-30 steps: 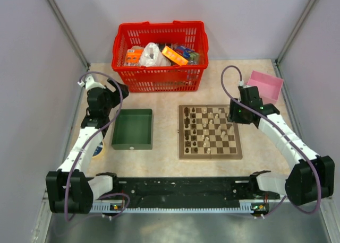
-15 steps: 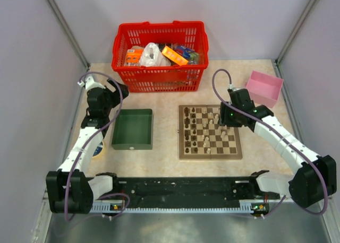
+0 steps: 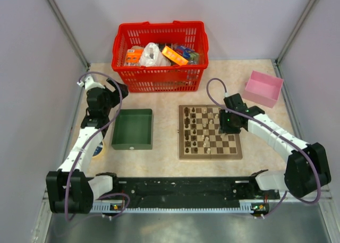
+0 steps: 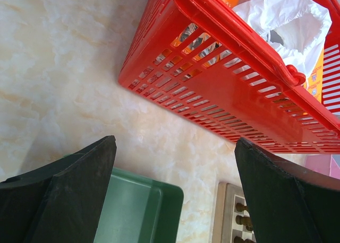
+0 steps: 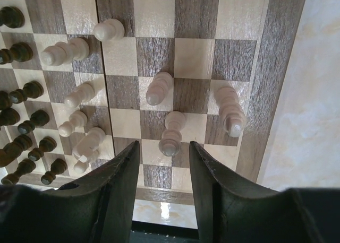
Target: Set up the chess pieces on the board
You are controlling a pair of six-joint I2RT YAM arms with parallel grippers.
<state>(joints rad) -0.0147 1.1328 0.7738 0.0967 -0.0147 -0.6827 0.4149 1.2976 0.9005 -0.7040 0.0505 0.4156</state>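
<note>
The square checkered wooden chessboard (image 5: pixel 277 68) looks smooth and faintly glossy, the red slotted plastic basket (image 4: pixel 223 100) shiny, the cream marbled table (image 4: pixel 64 52) polished.

Red basket (image 3: pixel 159 79) (full), green tray (image 3: pixel 133 127)

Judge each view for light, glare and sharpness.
Top external: even light, no hard shadows, pieces too small to tell apart. Left wrist: basket sharp, tool fingers dark and featureless. Right wrist: board crisp, one glare spot at its near rim.
</note>
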